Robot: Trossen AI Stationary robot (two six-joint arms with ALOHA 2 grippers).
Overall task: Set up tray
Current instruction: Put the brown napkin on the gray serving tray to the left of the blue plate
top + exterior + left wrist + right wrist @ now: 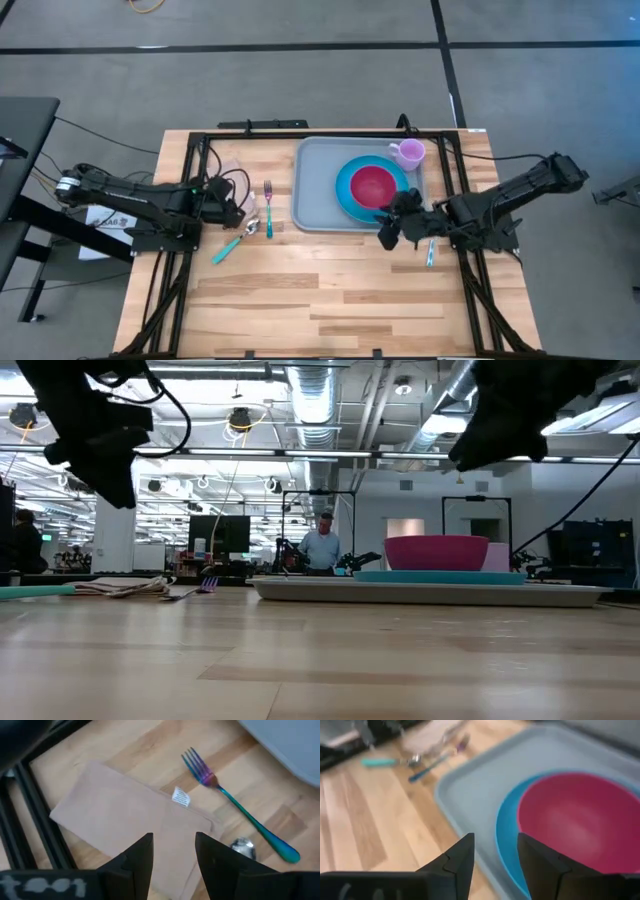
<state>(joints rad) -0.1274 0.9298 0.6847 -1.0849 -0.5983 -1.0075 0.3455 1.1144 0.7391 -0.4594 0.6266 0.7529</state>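
Note:
The grey-blue tray (pixel 318 200) lies at the table's far middle. On it are a blue plate (pixel 345 190) with a red bowl (pixel 373 184) and a pink cup (pixel 408 153). Left of the tray lie a rainbow fork (pixel 235 805), a teal-handled spoon (pixel 232 243) and a beige napkin (pixel 125 817), flat on the wood. My left gripper (pixel 174 855) hangs open above the napkin's near edge. My right gripper (pixel 495 855) hangs open above the tray's near rim (pixel 470 815), beside the plate (pixel 507 840). In the low view both grippers (pixel 100 450) (pixel 500 430) are well clear of the table.
A teal-handled utensil (pixel 431 252) lies on the wood under my right arm, near the tray's right end. Black frame rails (pixel 200 190) (pixel 462 180) run along both sides of the table. Bare wood (pixel 320 300) fills the table's near half.

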